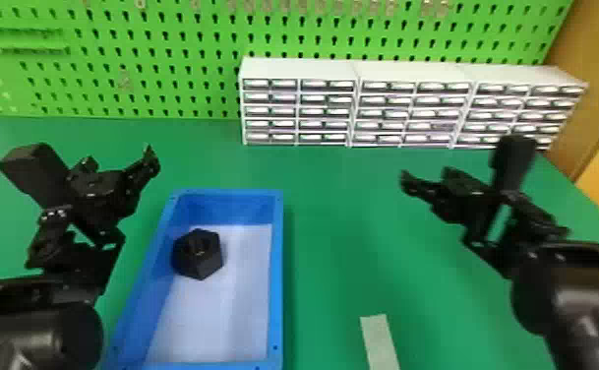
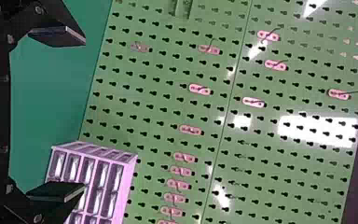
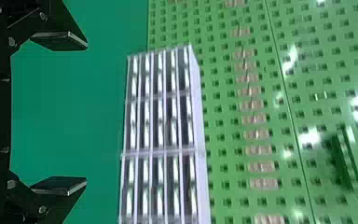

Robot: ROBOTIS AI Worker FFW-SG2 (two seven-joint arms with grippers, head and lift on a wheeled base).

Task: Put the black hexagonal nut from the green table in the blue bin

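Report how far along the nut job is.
Done, by the look of it: the nut lies inside the bin. In hand: nothing; left gripper and right gripper stand open and empty. Left: apparently nothing.

Head view cts: 1 green table [image 1: 342, 221]; 1 pegboard [image 1: 165, 88], 12 o'clock; 3 drawer units [image 1: 298, 69], 2 o'clock; 1 blue bin [image 1: 277, 256], approx 7; 1 blk hex nut [image 1: 197, 261], 8; 1 pale strip [image 1: 380, 344], 5; 2 grippers: L gripper [image 1: 86, 156] at 9, R gripper [image 1: 460, 162] at 3. Pegboard hooks [image 2: 275, 66]: several, exact no. unclear.
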